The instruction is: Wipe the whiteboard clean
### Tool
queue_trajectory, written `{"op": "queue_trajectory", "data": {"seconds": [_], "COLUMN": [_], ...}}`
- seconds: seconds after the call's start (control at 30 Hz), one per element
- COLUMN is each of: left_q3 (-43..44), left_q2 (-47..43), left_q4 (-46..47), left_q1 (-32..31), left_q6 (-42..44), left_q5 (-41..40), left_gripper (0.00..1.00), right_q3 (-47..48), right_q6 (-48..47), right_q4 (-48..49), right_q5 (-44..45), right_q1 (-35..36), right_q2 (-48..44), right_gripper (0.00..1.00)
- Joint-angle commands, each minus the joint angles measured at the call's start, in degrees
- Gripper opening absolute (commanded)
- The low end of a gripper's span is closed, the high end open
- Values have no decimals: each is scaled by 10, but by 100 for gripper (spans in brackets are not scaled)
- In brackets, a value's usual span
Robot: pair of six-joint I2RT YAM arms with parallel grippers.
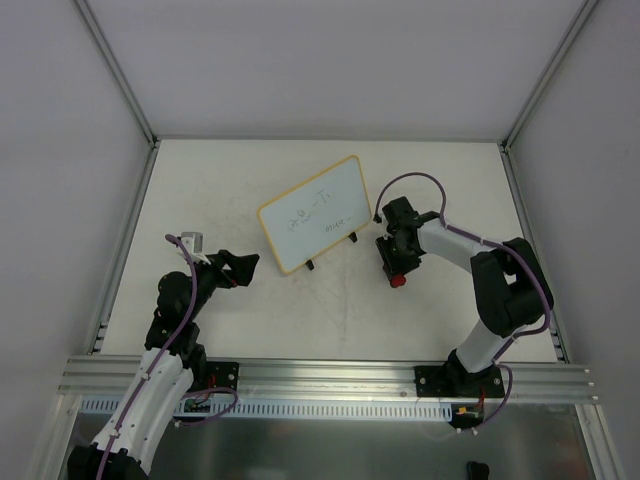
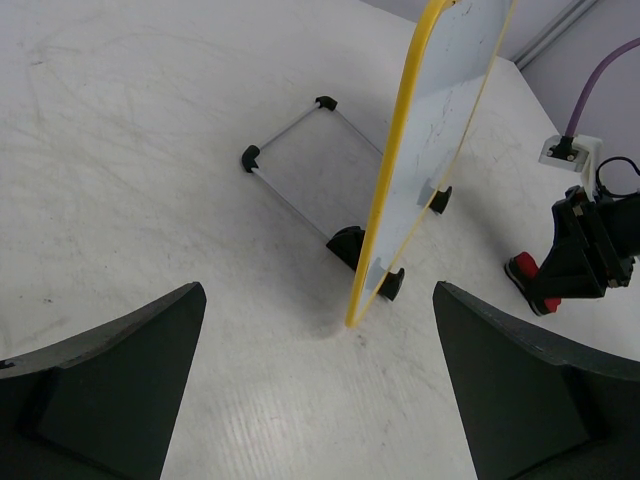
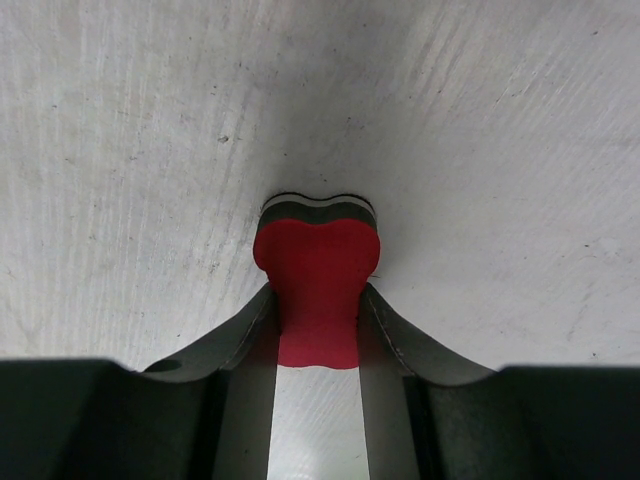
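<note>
The whiteboard (image 1: 315,213) stands tilted on its little black feet at mid-table, yellow-framed, with faint dark scribbles on its face. The left wrist view has it edge-on (image 2: 395,170), just ahead of my left gripper (image 2: 320,300), which is open and holds nothing. From above, that left gripper (image 1: 245,268) sits to the board's lower left, a short gap away. My right gripper (image 1: 397,272) is low on the table to the right of the board, shut on a small red eraser (image 1: 398,281). The eraser (image 3: 318,280) is squeezed between both fingers, and its dark felt end rests on the table.
A thin wire prop with black corner pieces (image 2: 300,155) lies on the table behind the board. White enclosure walls with metal posts (image 1: 120,75) ring the table. A metal rail (image 1: 320,375) runs along the near edge. A purple cable (image 1: 420,180) loops over the right arm.
</note>
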Motion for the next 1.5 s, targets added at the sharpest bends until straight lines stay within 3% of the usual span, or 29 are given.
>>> {"op": "queue_trajectory", "data": {"seconds": [0.0,0.1,0.13,0.33,0.43,0.63,0.8,1.17,1.47], "left_q3": [16,17,17,9,7,32,15,38,111], "left_q2": [1,1,1,-41,-40,56,122,199,347], "left_q4": [30,31,31,25,34,84,217,318,380], "left_q1": [-7,-7,-7,-7,-6,-6,-6,-6,-2], "left_q6": [13,14,14,-2,-10,-19,-57,18,47], "left_q5": [11,9,10,-3,-2,46,76,117,220], "left_gripper": [99,99,99,99,99,99,99,99,99], "right_q3": [17,19,20,15,11,11,-2,-58,-128], "right_q6": [1,5,6,0,-1,4,14,24,6], "right_q4": [0,-1,-1,8,24,67,132,315,464], "right_q5": [0,20,22,-11,-24,-75,-83,-67,-24], "right_q1": [3,3,3,5,6,6,10,46,80], "right_q2": [-25,-39,-42,-75,-108,-156,-199,-256,-268], "right_gripper": [15,7,0,4,1,0,0,0,0]}}
